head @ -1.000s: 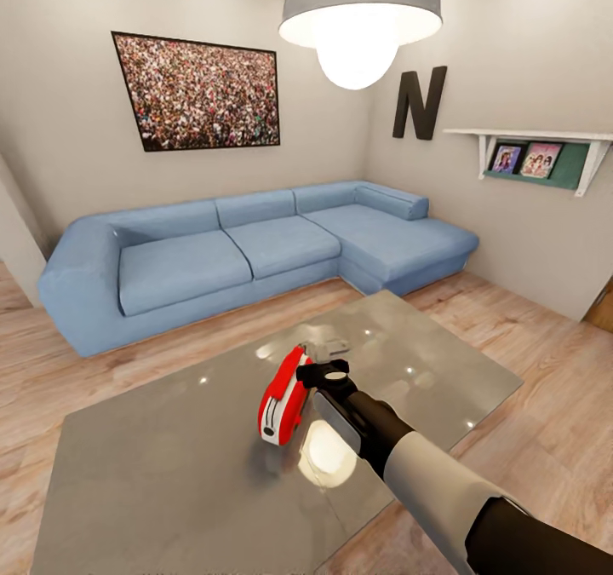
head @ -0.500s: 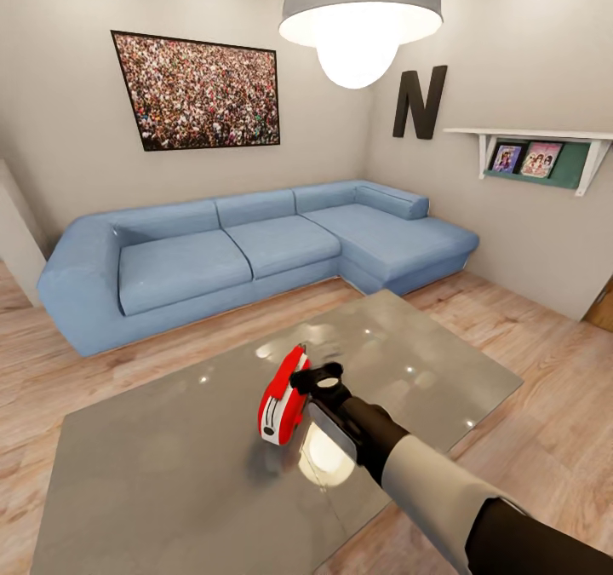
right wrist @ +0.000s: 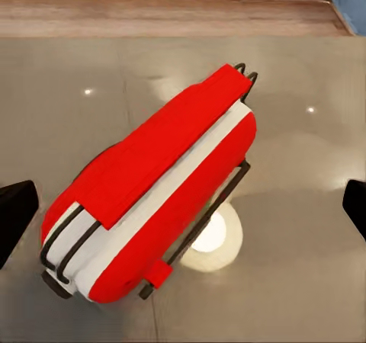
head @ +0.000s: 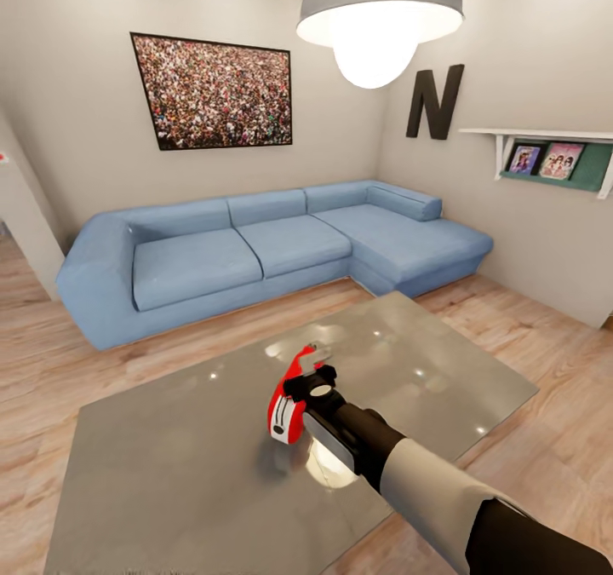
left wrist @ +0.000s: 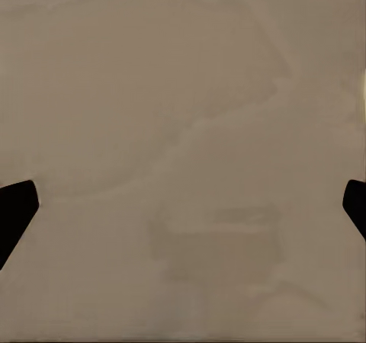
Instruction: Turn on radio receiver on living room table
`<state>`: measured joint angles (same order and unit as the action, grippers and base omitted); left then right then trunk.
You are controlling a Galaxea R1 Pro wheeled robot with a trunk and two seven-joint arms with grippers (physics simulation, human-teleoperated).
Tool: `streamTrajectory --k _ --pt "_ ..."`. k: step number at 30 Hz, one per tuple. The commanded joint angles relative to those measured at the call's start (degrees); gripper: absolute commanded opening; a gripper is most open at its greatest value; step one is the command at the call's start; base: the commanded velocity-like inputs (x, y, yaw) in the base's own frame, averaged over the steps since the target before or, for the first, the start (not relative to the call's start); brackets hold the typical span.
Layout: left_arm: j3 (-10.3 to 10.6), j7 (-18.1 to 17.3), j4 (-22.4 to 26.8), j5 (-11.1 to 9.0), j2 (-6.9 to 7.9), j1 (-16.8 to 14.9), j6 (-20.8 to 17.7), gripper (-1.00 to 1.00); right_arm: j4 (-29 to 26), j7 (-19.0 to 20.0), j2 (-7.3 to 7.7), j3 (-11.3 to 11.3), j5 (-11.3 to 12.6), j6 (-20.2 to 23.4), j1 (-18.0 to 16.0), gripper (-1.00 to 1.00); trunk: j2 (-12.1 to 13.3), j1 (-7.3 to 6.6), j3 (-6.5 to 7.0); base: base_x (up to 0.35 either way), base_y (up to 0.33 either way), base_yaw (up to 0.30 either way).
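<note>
The red radio receiver [head: 286, 398] with white stripes stands on edge near the middle of the glossy grey table [head: 170, 473]. My right gripper [head: 312, 382] hangs just over the radio's right side and covers part of it. In the right wrist view the radio [right wrist: 152, 198] lies slantwise on the table [right wrist: 305, 282], between the wide-apart fingertips [right wrist: 15, 213] of the open right gripper [right wrist: 183, 209]. I cannot tell whether the gripper touches the radio. In the left wrist view my left gripper [left wrist: 183, 206] is open in front of a plain beige surface.
A blue L-shaped sofa [head: 255, 251] runs behind the table along both walls. A crowd picture [head: 213, 89], a dark letter N [head: 434, 102] and a shelf [head: 553, 158] with photos hang on the walls. A ceiling lamp [head: 379, 21] hangs overhead. Light wood floor [head: 545, 405] surrounds the table.
The whole head view has shifted a little to the right, so the camera moved. My right gripper has come left, closer over the radio, and now covers more of it.
</note>
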<state>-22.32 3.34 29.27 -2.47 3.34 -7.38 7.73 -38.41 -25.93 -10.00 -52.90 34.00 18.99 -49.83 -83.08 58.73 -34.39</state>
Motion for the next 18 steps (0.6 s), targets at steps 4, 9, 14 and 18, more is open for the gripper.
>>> streamTrajectory --k 4,9,14,18 --pt "0.0 0.0 0.0 0.01 0.0 0.0 0.0 1.0 0.0 0.0 0.0 -0.01 0.01 0.0 0.0 1.0 0.0 0.0 0.0 0.0 0.0 0.282" --pt "0.0 0.0 -0.02 0.01 0.0 0.0 0.0 1.0 0.0 0.0 0.0 0.02 -0.01 0.0 0.0 1.0 0.0 0.0 0.0 0.0 0.0 0.291" --pt "0.0 0.0 0.0 0.01 0.0 0.0 0.0 1.0 0.07 -0.01 0.0 0.38 -0.07 -0.03 0.01 1.0 0.0 0.0 0.0 0.0 0.0 0.291" --pt "0.0 0.0 0.0 -0.01 0.0 0.0 0.02 1.0 0.13 -0.07 0.0 0.49 -0.07 -0.11 0.03 1.0 0.0 0.0 0.0 0.0 0.0 0.17"
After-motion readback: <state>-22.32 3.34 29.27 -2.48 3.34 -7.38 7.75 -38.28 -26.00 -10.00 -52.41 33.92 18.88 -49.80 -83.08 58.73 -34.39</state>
